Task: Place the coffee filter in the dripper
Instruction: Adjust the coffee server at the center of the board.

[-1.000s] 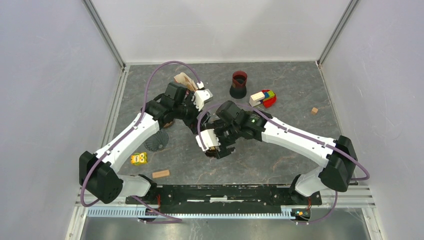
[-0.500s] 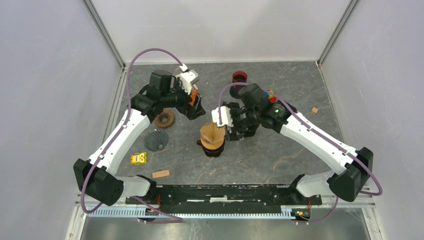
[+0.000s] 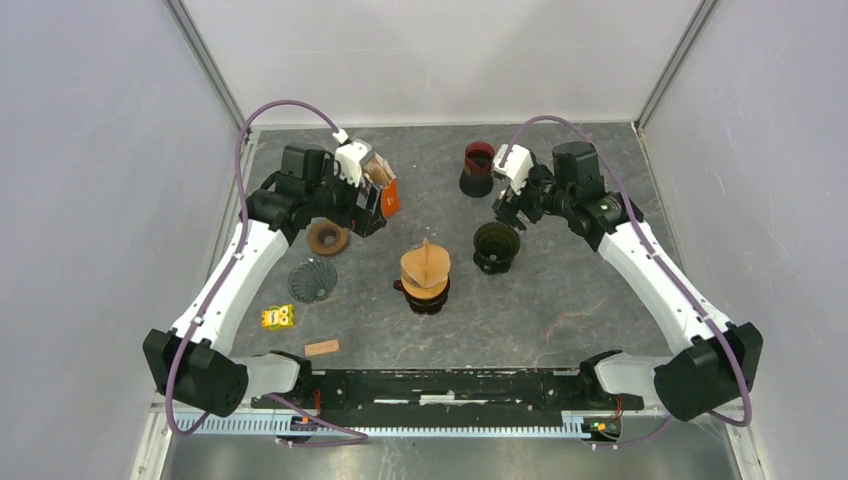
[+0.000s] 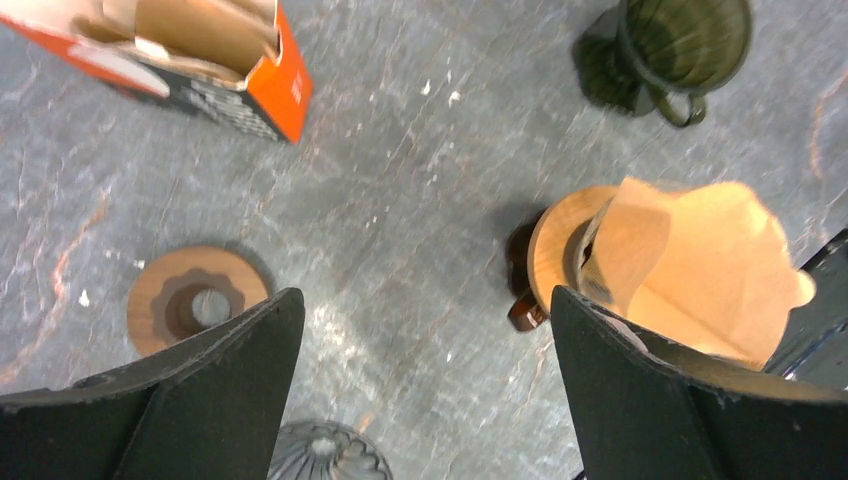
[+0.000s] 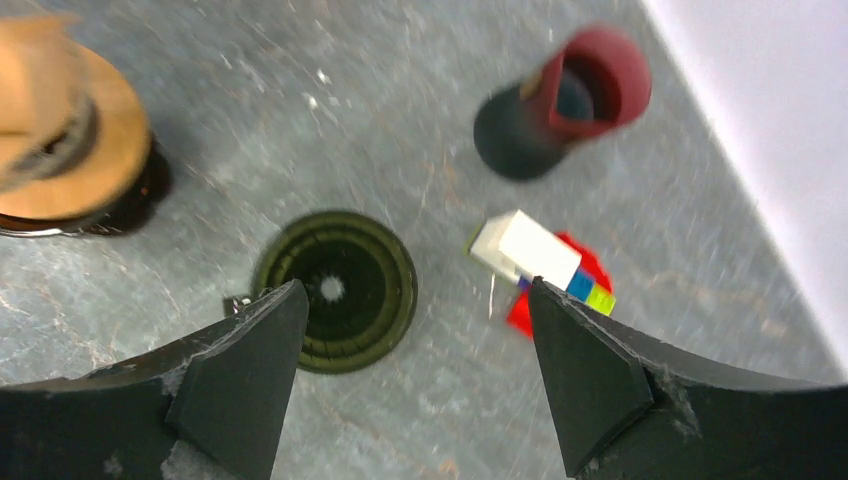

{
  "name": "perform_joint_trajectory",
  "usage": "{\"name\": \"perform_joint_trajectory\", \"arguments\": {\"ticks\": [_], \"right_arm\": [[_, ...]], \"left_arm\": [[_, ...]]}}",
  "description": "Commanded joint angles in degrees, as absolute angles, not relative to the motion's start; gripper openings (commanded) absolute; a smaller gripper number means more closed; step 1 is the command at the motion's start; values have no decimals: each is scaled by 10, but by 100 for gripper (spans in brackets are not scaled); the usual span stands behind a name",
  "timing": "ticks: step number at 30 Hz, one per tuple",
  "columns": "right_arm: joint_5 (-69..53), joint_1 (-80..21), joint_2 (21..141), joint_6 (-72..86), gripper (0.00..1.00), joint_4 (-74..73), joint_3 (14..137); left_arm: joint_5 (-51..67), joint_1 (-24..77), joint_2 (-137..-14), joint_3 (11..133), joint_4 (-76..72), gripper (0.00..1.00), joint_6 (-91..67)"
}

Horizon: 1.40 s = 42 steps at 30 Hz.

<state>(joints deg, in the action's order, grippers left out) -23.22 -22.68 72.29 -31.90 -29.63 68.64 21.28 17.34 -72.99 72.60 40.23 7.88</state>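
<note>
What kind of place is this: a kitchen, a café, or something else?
Most likely a robot test cell in a lab, not a kitchen: plain white walls enclose a grey table, robot arms are bolted to a rail at its near edge, and a green dripper stands near toy blocks.

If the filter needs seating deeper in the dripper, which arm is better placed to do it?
Left, probably. The left tool, open, has nothing standing between it and the filter in the wood-collared dripper; the right tool, also open, has the dark green dripper in its way.

grey tbl [image 3: 560, 300], dripper [image 3: 427, 293], filter box [image 3: 389, 198], blocks [image 5: 530, 252]
</note>
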Motion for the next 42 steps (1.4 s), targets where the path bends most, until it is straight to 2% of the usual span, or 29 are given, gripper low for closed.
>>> {"name": "perform_joint_trajectory", "arguments": {"ticks": [1, 14, 25, 34, 42], "right_arm": [[-202, -194, 751, -275, 86, -278, 649], [-149, -182, 922, -277, 76, -301, 688], [-162, -177, 965, -293, 50, -310, 682], [-165, -178, 956, -293, 20, -320, 668], [-178, -177, 929, -295, 12, -331, 640]], "left_arm": [[173, 173, -697, 698, 428, 98, 128], [115, 172, -685, 670, 443, 99, 159], [71, 169, -708, 669, 455, 100, 188], [30, 144, -744, 674, 444, 100, 201], [29, 74, -809, 700, 454, 100, 207]]}}
